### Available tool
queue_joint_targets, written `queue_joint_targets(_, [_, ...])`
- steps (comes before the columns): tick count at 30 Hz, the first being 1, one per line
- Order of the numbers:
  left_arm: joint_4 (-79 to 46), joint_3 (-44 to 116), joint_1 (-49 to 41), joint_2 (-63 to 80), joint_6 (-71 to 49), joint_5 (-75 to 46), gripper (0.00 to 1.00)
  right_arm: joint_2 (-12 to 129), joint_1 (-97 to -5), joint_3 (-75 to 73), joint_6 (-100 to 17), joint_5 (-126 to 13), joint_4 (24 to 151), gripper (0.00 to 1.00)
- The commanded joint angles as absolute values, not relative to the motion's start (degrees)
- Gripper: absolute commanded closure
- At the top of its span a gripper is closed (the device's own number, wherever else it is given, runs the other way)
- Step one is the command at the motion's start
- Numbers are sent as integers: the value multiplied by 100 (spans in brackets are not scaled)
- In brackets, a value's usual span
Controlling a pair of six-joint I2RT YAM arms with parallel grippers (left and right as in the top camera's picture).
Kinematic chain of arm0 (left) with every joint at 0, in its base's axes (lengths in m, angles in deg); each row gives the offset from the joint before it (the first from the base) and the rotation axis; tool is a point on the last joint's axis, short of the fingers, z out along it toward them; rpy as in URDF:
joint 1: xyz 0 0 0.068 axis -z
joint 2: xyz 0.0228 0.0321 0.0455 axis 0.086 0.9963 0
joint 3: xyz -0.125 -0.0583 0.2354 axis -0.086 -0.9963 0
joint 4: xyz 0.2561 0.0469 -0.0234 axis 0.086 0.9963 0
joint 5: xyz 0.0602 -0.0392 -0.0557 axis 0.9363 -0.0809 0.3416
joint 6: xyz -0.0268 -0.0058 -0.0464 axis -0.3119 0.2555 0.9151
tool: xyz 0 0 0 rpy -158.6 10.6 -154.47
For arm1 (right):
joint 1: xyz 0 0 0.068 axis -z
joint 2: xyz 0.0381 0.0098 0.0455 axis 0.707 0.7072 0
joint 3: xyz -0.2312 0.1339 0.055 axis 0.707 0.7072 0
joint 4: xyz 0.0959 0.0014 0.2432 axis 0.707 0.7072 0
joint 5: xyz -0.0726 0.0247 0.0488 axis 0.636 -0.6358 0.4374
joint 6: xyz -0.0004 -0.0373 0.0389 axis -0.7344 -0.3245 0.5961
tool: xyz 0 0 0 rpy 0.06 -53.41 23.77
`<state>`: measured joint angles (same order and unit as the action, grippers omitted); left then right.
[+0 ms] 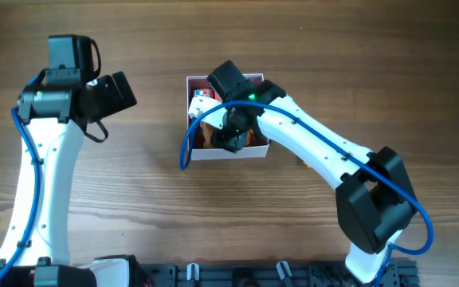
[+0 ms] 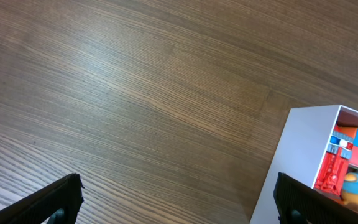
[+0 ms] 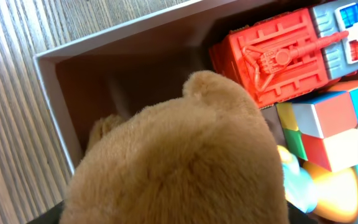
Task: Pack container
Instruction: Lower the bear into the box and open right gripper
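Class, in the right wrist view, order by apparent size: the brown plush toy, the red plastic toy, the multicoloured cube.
1. Brown plush toy, largest, but nearest the camera.
2. Red plastic toy.
3. Multicoloured cube, smallest, though cut off at the frame edge.

A robotics lab bench: wood-grain table, white left arm and right arm, black mounting rail.
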<state>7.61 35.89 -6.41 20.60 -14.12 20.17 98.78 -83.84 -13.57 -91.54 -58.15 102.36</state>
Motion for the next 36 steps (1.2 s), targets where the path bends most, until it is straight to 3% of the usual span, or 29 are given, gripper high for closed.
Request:
queue_joint_targets(1, [764, 3574, -672, 2115, -1344, 2025, 0, 9917, -8421, -1359, -9130, -6021, 10241, 29])
queue_joint_targets(9, [759, 3574, -672, 2115, -1344, 2028, 0, 9915, -8421, -1359, -9390, -6491, 10260, 27])
queue_joint_targets(13, [761, 3574, -672, 2115, -1344, 2028, 0, 9915, -8421, -1359, -9468, -6550, 10252, 16])
queue_joint_targets(15, [759, 3574, -672, 2115, -1344, 2028, 0, 9915, -8419, -1359, -9444, -6543, 10252, 1])
queue_joint_targets(16, [757, 3574, -672, 2115, -1344, 2028, 0, 9915, -8419, -1359, -9444, -6530, 10252, 0])
queue_joint_targets(23, [755, 3574, -672, 2115, -1344, 2028, 0, 9915, -8419, -1361, -9444, -6484, 10230, 1])
queue_joint_targets(28, [755, 3574, -672, 2115, -1344, 2028, 0, 9707, -8419, -1407, -9226, -6148, 10221, 20])
queue_joint_targets(31, [716, 3574, -672, 2115, -1344, 2028, 0, 9150, -8419, -1566, -8391, -5372, 10239, 18])
queue_joint_targets(34, [720, 3574, -672, 2115, -1344, 2028, 0, 8186, -8292, -1641, -6937, -4135, 10365, 26])
queue_joint_targets(36, [718, 3574, -672, 2115, -1344, 2028, 0, 7589, -7940, -1641, -5993, -3809, 10525, 17])
